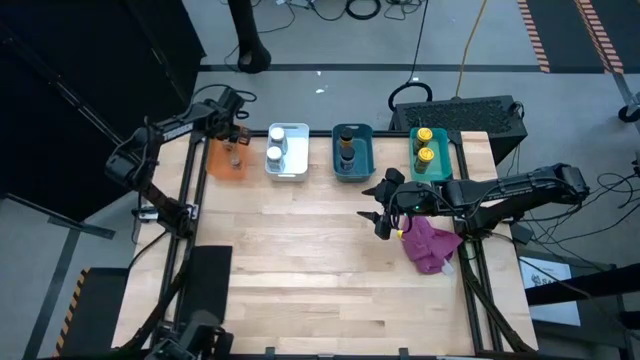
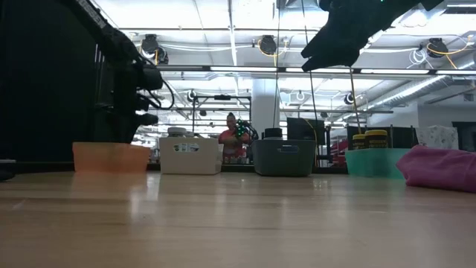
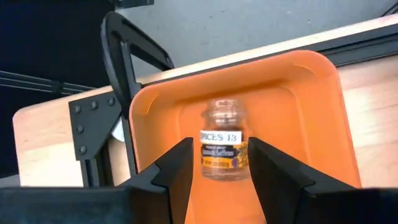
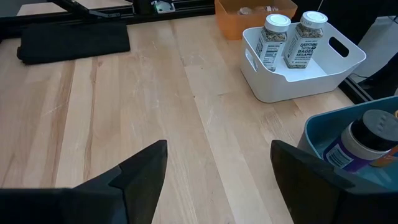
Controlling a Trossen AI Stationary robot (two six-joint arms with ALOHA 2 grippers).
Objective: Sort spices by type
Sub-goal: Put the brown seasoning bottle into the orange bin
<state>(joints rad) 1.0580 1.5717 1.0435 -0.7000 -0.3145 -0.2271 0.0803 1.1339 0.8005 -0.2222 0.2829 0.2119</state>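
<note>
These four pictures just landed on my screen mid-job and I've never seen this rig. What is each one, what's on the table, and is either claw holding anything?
You are looking at two dark robot arms at a wooden table, each ending in a two-finger claw.

The high view looks straight down. The low view looks level across the tabletop. The other two come from cameras on each arm's wrist.

Along the far edge stand four bins: an orange bin, a white bin, a blue bin and a teal bin. All hold small spice jars. A magenta cloth lies near the right edge.

The left claw hangs open over the orange bin, its fingers either side of a clear jar; no grip is visible. The right claw is open and empty above bare wood, near the cloth.
</note>
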